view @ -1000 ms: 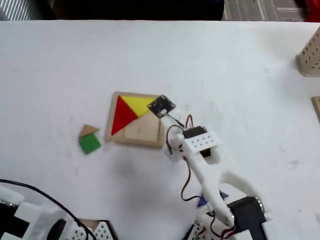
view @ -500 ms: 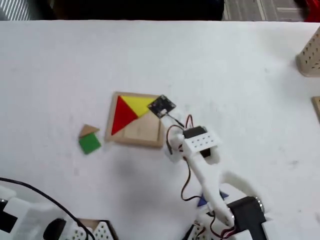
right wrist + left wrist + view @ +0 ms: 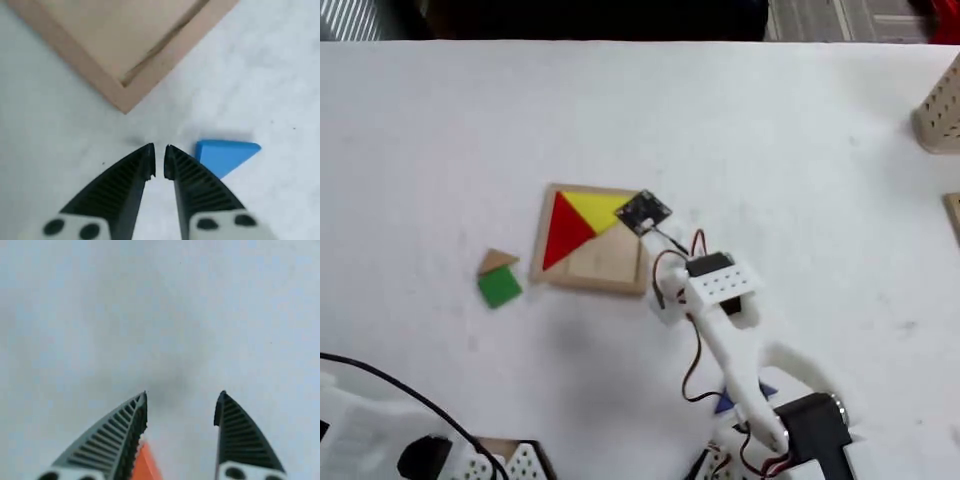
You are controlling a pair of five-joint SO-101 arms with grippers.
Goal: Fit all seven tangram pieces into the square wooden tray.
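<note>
The square wooden tray (image 3: 620, 270) lies mid-table and holds a red triangle (image 3: 563, 232) and a yellow triangle (image 3: 594, 207). Left of it, on the table, are a green square (image 3: 500, 288) and a tan triangle (image 3: 498, 261). My right arm (image 3: 720, 285) ends just off the tray's near right corner (image 3: 125, 102). The right gripper (image 3: 159, 160) is shut on nothing, with a blue triangle (image 3: 225, 152) lying on the table beside its tips. Another blue piece (image 3: 725, 403) peeks out under that arm. The left gripper (image 3: 182, 405) hangs open over bare table, an orange piece (image 3: 146, 465) by one finger.
The left arm (image 3: 375, 440) sits at the near left edge with its cable curving over the table. Pale perforated blocks (image 3: 940, 110) stand at the far right edge. A wooden perforated part (image 3: 510, 458) lies at the near edge.
The left arm at the near left corner has shifted slightly down and left. The right arm and the pieces have not moved.
</note>
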